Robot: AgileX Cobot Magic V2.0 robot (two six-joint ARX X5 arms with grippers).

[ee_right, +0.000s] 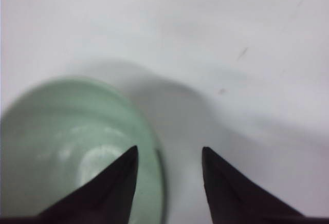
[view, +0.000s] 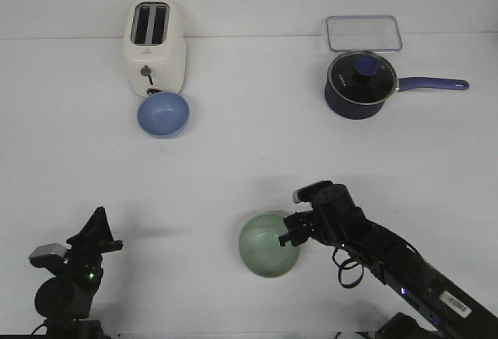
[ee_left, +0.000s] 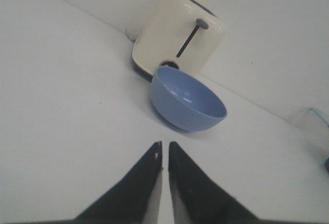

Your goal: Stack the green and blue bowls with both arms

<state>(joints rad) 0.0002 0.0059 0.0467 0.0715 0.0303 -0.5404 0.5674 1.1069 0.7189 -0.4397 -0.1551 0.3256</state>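
The pale green bowl (view: 268, 245) sits on the white table near the front middle. My right gripper (view: 293, 229) is open and straddles its right rim; in the right wrist view the gripper (ee_right: 169, 154) has one finger over the green bowl's inside (ee_right: 72, 147) and the other outside over the table. The periwinkle blue bowl (view: 163, 114) stands at the back left, right in front of the toaster. My left gripper (view: 99, 226) is shut and empty at the front left, far from it; in the left wrist view the gripper (ee_left: 165, 147) points toward the blue bowl (ee_left: 187, 99).
A cream toaster (view: 155, 47) stands behind the blue bowl. A dark navy saucepan (view: 359, 83) with a glass lid and a long handle pointing right sits at the back right, with a clear plastic box (view: 363, 33) behind it.
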